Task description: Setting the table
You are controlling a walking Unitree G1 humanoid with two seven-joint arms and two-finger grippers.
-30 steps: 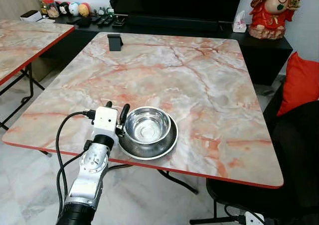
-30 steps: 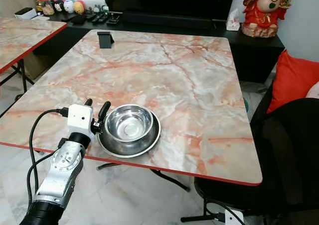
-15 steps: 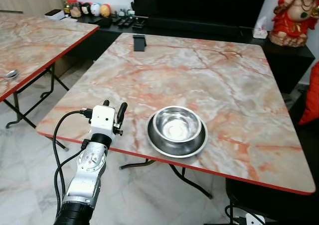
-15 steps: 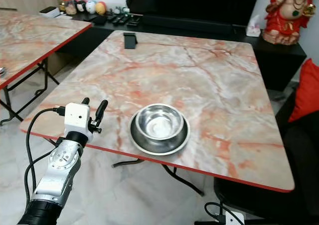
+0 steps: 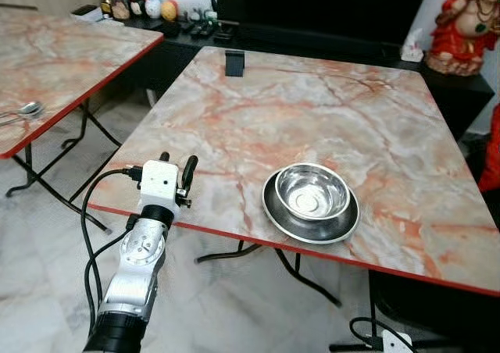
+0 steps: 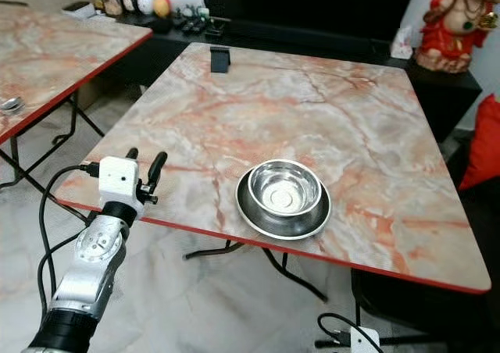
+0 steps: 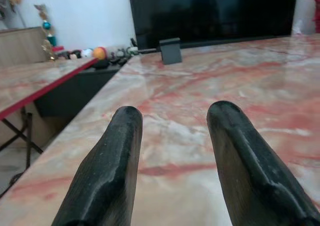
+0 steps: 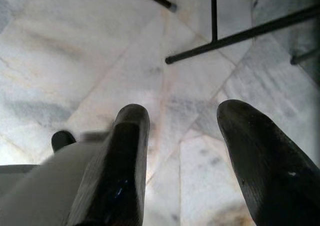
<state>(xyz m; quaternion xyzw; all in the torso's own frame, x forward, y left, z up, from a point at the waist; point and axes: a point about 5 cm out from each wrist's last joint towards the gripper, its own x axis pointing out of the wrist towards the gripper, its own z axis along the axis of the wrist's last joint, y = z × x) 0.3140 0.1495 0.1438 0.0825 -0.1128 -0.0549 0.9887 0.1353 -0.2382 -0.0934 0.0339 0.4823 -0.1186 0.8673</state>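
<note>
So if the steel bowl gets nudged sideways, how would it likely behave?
The steel bowl looks rigid and polished, so probably slippery. It sits in a steel plate, so it may skate or drag that across the smooth marble table. Its low shape seems unlikely to tip.

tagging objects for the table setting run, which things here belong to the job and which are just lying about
Belongs to the job:
- round steel bowl sitting in the round steel plate
- marble-patterned table with a red edge
- left claw, open, empty
- metal spoon on the neighbouring table

Just lying about:
- small black stand
- red figurine
</note>
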